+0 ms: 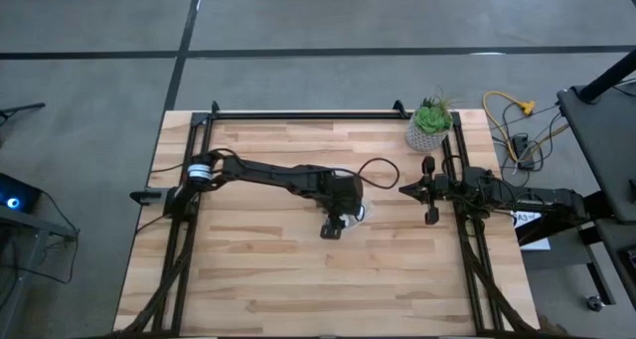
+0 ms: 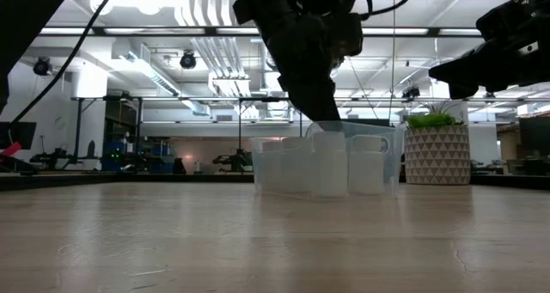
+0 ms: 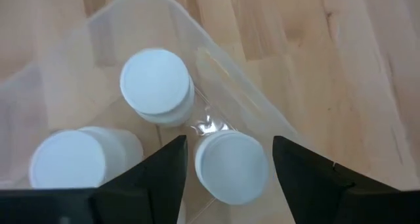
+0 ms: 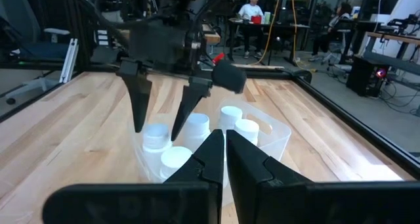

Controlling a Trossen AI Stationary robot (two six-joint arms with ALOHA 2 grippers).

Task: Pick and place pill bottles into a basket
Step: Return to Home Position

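Note:
The clear basket (image 4: 276, 136) stands on the table near its middle and holds several white pill bottles (image 4: 230, 114), all upright on its floor. My left gripper (image 3: 230, 142) hangs over the basket, pointing down and open. Its two fingers stand on either side of one bottle (image 3: 231, 169) beside the basket's wall (image 3: 230, 86), with a small gap on each side. In the high view my left gripper (image 1: 339, 223) hides most of the basket. My right gripper (image 1: 402, 189) is shut and empty, to the basket's right.
A pale patterned pot with a green plant (image 1: 429, 128) stands at the table's far right. A black frame (image 1: 298, 113) runs along the far edge and both sides. Bare wood (image 1: 298, 279) lies toward the near edge. People sit in the room beyond the table.

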